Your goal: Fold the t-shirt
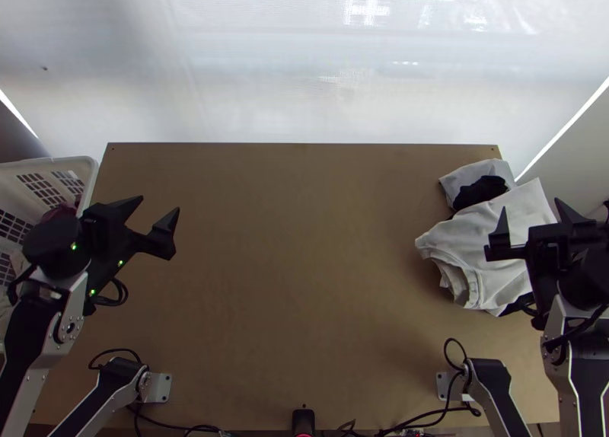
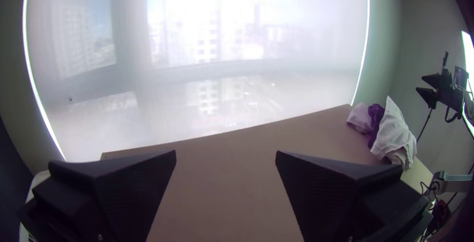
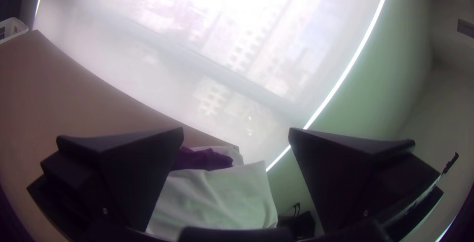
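My left gripper [image 1: 158,218] stands open over the table's left end in the top view; the left wrist view shows the same gripper [image 2: 225,155] with nothing between its fingers. Over the right end is my right gripper [image 1: 530,218], also open, beside and partly above a heap of cloth. The heap's largest piece is a white cloth [image 1: 491,247], folded or bunched in layers; whether it is the t-shirt I cannot tell. In the right wrist view this white cloth [image 3: 217,200] lies beyond the open right gripper [image 3: 236,131].
A dark cloth [image 1: 479,191] and a light grey one [image 1: 464,180] lie at the heap's far side. A white basket [image 1: 87,170] with cloth inside stands at the table's left edge. The brown tabletop [image 1: 289,269] stretches between the arms. Cables run along the near edge.
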